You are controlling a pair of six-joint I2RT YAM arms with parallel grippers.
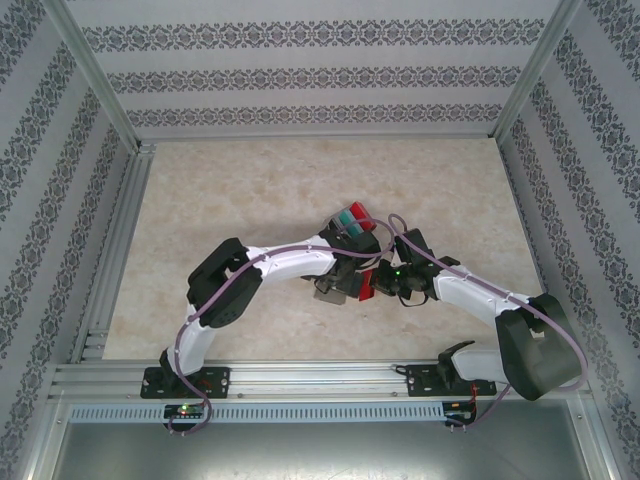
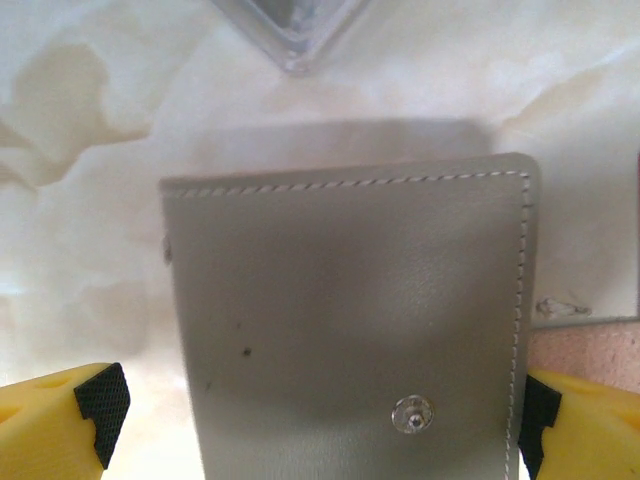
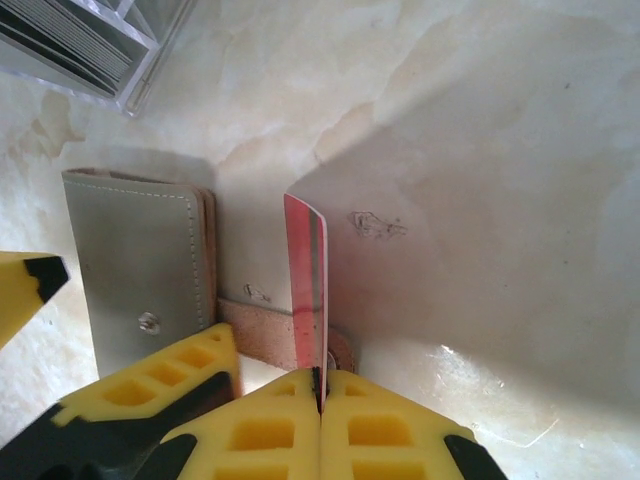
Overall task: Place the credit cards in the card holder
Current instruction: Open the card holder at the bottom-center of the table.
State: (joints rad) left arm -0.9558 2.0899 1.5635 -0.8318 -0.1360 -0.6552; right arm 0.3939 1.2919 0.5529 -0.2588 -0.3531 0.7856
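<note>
The grey card holder (image 2: 350, 310) lies closed on the table, its snap stud (image 2: 413, 415) facing up. My left gripper (image 2: 320, 418) hangs over it, open, with one yellow finger (image 2: 60, 425) on each side; the left pad stands clear of the holder's edge. A tan strap (image 3: 260, 335) sticks out from the holder (image 3: 140, 265) towards my right gripper (image 3: 320, 388). That gripper is shut on a red credit card (image 3: 308, 285), held on edge just right of the holder. From above, both grippers meet at mid-table by the holder (image 1: 327, 291) and the red card (image 1: 367, 284). More red and teal credit cards (image 1: 350, 214) stand just behind.
A clear plastic box (image 3: 90, 50) holding stacked cards sits beyond the holder; its corner (image 2: 290, 35) is close to the holder's far edge. Patterned walls and aluminium rails (image 1: 110, 260) enclose the marbled table (image 1: 230, 190). Open tabletop lies to the right of the held card.
</note>
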